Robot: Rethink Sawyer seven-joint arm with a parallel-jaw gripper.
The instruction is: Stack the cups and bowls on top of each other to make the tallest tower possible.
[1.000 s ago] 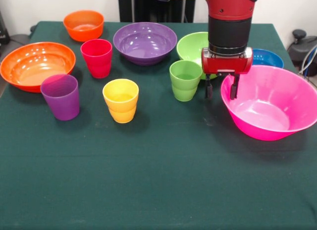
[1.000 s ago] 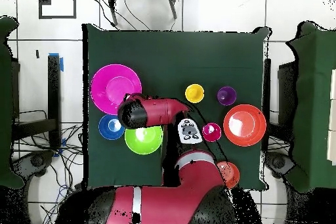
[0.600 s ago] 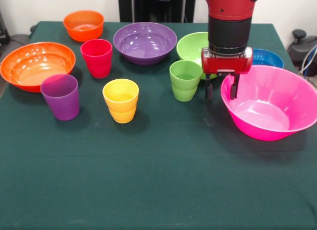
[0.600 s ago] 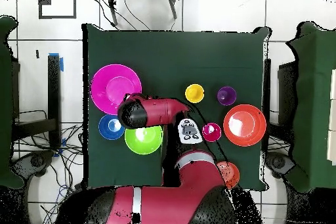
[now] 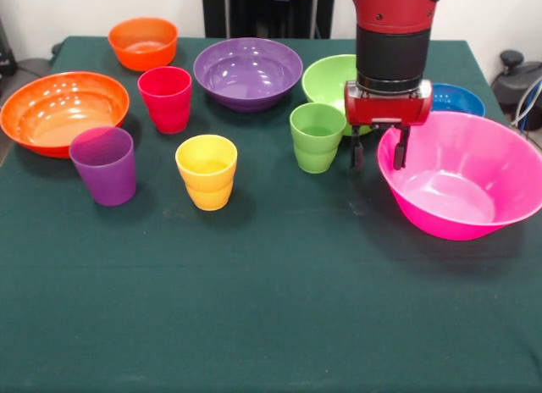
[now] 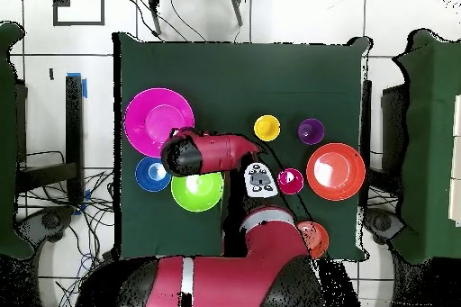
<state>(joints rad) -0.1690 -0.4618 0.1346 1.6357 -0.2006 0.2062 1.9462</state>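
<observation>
My gripper (image 5: 378, 153) hangs open at the left rim of the big pink bowl (image 5: 461, 177), one finger outside the rim and the other at or just inside it. The green cup (image 5: 317, 136) stands just to its left. Behind the arm sit the lime green bowl (image 5: 326, 78) and the blue bowl (image 5: 459, 98). Further left are the yellow cup (image 5: 207, 171), purple cup (image 5: 103, 164), red cup (image 5: 165, 98), purple bowl (image 5: 247, 71), large orange bowl (image 5: 63, 112) and small orange bowl (image 5: 143, 42). All stand apart, upright and unstacked.
Seen from overhead, the arm (image 6: 221, 152) covers the green cup and the purple bowl, and the pink bowl (image 6: 153, 119) lies near the table's left edge. The green cloth (image 5: 271, 308) stretches in front of the cups.
</observation>
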